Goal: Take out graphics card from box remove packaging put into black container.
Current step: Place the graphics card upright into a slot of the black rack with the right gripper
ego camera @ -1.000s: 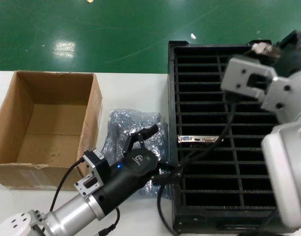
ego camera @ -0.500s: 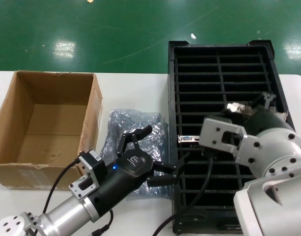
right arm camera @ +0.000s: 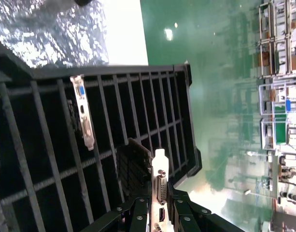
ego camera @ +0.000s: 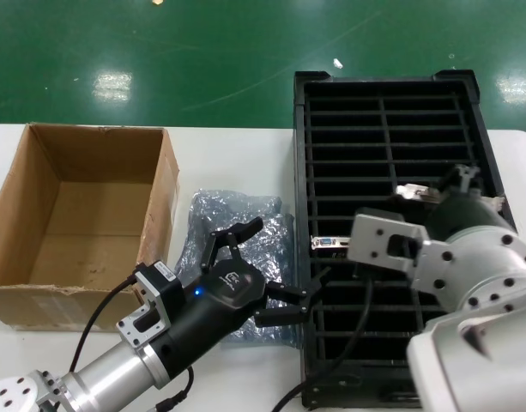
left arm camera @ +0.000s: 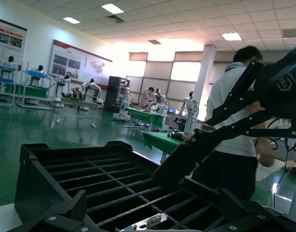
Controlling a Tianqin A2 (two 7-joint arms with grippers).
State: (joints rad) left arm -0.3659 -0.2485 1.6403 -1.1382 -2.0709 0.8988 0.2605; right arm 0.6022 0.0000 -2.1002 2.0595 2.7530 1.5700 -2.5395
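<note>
My right gripper [ego camera: 438,194] [right arm camera: 160,203] is shut on a graphics card [right arm camera: 160,181] by its silver bracket [ego camera: 414,187], held upright over the right column of the black container [ego camera: 383,94]. A like card [ego camera: 335,243] [right arm camera: 83,112] [left arm camera: 148,222] stands in a slot of the left column. My left gripper [ego camera: 288,251] is open with nothing between its fingers, hovering over the crinkly silver packaging [ego camera: 232,219] [right arm camera: 46,34] beside the container's left wall. The brown box [ego camera: 82,206] stands at the left with its top open, and nothing shows inside it.
The black container [left arm camera: 90,176] fills the right half of the white table [ego camera: 237,159]. Green floor lies beyond the table's far edge. My right arm's grey body [ego camera: 468,283] covers the container's near right part.
My right arm has come down and toward me from the container's far right, carrying the card to its middle rows. My left gripper has drawn back slightly and its fingers have stayed wide open.
</note>
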